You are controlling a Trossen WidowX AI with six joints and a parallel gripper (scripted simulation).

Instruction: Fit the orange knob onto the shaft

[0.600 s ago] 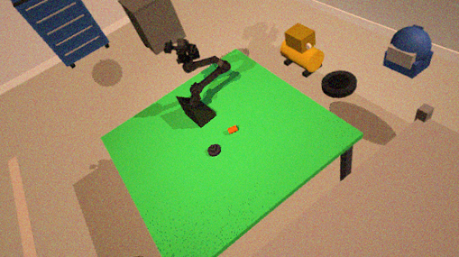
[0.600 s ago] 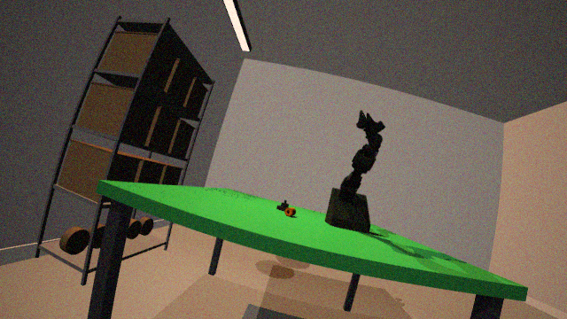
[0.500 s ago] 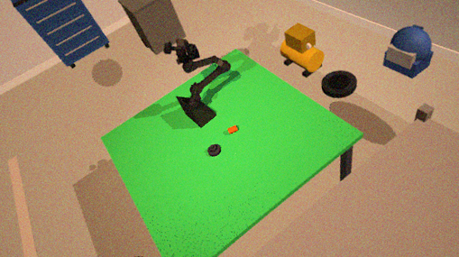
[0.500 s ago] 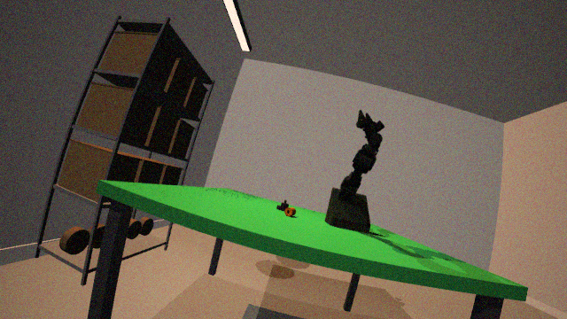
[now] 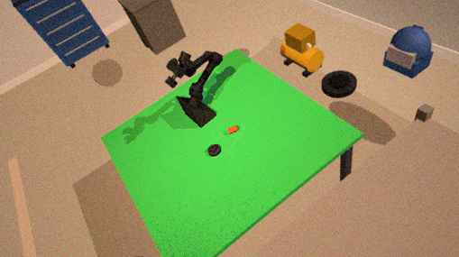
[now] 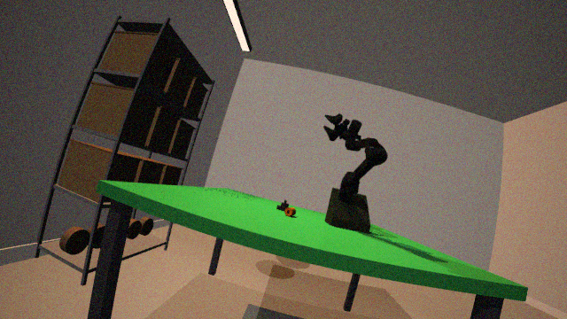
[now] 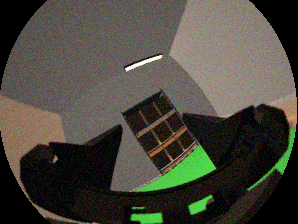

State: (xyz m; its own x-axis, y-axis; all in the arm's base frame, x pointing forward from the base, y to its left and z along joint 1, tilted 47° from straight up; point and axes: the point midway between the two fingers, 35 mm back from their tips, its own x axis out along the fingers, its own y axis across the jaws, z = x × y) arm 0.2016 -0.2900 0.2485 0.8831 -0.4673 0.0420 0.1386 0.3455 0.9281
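My gripper [image 5: 171, 81] [image 6: 329, 125] [image 7: 152, 121] is wide, empty, up high. Orange knob [image 5: 232, 130] [image 6: 290, 212] on green table [image 5: 239, 191] [image 6: 266, 230] [image 7: 187, 172], near pedestal [image 5: 214, 150] [image 6: 283, 206]; looks to be on its side.

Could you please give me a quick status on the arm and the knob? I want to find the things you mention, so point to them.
Gripper [image 5: 171, 82] [image 6: 327, 124] [image 7: 152, 121] open, raised, empty. Orange knob [image 5: 232, 130] [image 6: 290, 212] on its side, off the pedestal [image 5: 214, 150] [image 6: 283, 207]. No obstruction seen between them.

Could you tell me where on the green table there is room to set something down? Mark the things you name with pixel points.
On the green table [image 5: 240, 200] [image 6: 221, 217] [image 7: 185, 172], there looks to be room between the round pedestal [image 5: 215, 152] [image 6: 282, 207] and the edge opposite the arm's base [image 5: 209, 116] [image 6: 347, 217], and between the orange knob [image 5: 232, 130] [image 6: 287, 213] and the edge facing the tyre [image 5: 340, 93]. It is crowded around knob and pedestal.
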